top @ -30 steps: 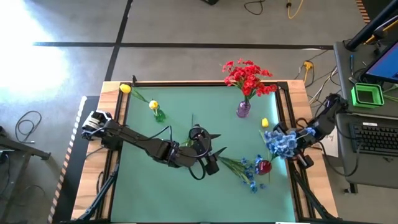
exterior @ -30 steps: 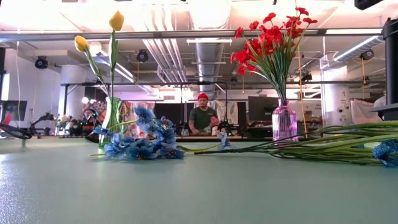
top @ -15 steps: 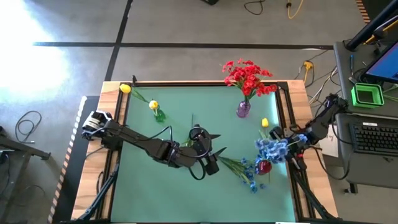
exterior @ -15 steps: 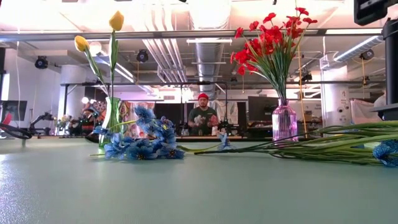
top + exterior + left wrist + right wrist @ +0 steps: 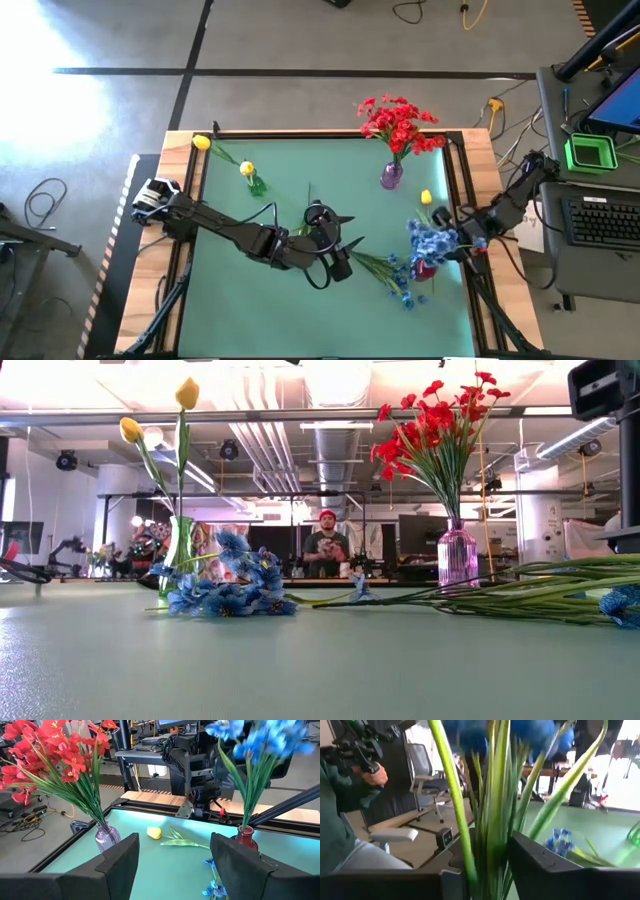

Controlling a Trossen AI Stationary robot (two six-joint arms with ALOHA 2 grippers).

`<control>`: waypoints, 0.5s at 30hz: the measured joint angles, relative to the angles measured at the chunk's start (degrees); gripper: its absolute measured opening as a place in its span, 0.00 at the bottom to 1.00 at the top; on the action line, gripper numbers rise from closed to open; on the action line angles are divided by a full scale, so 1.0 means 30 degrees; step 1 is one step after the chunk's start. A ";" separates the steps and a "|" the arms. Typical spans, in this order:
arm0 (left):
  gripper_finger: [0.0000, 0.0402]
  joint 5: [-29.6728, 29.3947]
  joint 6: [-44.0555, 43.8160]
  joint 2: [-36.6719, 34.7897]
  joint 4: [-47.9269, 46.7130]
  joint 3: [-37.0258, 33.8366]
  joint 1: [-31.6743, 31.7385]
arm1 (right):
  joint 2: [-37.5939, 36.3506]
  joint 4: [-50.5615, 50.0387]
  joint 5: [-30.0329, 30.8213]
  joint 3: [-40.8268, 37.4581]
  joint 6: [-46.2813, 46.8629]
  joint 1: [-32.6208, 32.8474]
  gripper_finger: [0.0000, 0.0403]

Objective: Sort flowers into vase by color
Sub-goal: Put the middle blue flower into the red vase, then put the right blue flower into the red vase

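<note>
Blue flowers [image 5: 430, 240] now leftward, upright over red vase [image 5: 424, 268]

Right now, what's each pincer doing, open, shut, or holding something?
Left pincer: open, holding nothing, over the table's middle.
Right pincer: around the green stems of the blue artificial flowers above the dark red vase; grip unclear.

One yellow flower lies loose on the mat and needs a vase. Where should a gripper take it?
Grip the yellow tulip by its thin green stem, a little behind the head, coming straight down with the jaws across the stem. It lies flat on the mat, so a sideways approach would likely only push it.
</note>
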 joint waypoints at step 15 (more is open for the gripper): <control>0.58 0.0000 -0.0856 0.0000 -0.0299 0.0000 0.0000 | -0.0008 -0.5128 0.0007 0.1546 0.3233 0.0003 0.47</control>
